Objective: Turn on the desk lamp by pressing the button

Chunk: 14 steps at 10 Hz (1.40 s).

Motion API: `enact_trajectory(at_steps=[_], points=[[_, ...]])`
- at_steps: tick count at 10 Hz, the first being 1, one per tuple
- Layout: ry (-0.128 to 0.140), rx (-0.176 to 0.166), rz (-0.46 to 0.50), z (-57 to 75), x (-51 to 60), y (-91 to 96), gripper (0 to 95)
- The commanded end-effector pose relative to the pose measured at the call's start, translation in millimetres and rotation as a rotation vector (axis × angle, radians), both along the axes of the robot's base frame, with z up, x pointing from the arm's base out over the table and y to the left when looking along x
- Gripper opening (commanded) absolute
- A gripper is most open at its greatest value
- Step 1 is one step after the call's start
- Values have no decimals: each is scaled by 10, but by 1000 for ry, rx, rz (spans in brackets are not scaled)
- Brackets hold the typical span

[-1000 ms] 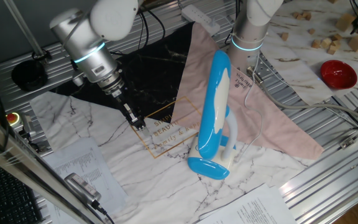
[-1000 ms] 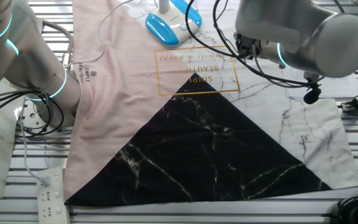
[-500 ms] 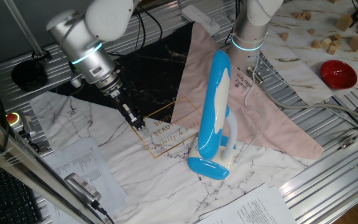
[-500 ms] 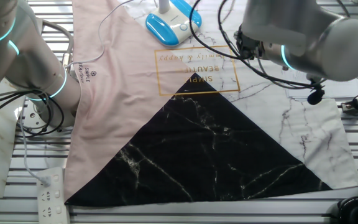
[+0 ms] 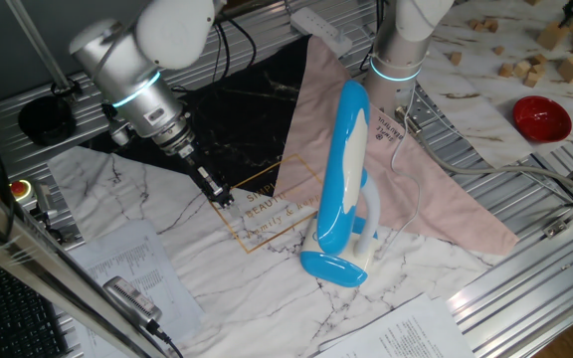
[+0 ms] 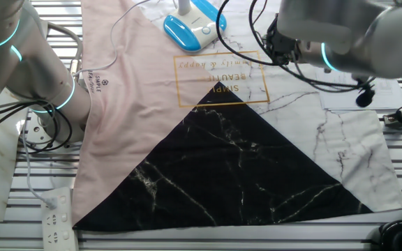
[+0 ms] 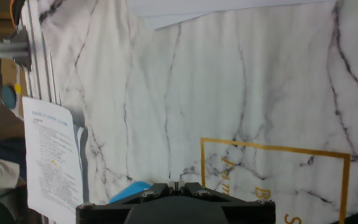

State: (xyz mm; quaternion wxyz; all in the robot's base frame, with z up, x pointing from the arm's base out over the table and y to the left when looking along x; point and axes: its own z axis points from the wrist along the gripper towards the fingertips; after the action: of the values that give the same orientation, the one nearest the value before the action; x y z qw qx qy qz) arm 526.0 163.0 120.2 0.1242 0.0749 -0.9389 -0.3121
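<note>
A marble-print mat (image 5: 167, 234) covers the slatted table, with a pink cloth (image 5: 406, 179) over its far side. In one fixed view the claw (image 5: 223, 197) hangs low over the gold lettering; the desk lamp (image 5: 344, 189) stands well beside it, base nearest — the arm should cross toward that base and press straight down. The other fixed view alone shows the base's top face (image 6: 187, 29). The hand view shows only a blue sliver (image 7: 130, 190) beneath the claw — whether its tips are together, I cannot tell.
</note>
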Motion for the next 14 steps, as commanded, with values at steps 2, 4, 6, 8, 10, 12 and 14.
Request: enact_trajectory(at_steps=[2, 4, 6, 8, 10, 12, 14], points=[[8, -9, 84, -1, 8, 0, 0], [4, -1, 89, -1, 8, 0, 0], [14, 25, 72, -41, -119, 31, 0], [18, 46, 65, -70, -228, 80, 0], [20, 50, 53, -100, -304, 179, 0], [30, 38, 18, -77, -371, 355, 0], [47, 18, -25, -39, -428, 571, 0]])
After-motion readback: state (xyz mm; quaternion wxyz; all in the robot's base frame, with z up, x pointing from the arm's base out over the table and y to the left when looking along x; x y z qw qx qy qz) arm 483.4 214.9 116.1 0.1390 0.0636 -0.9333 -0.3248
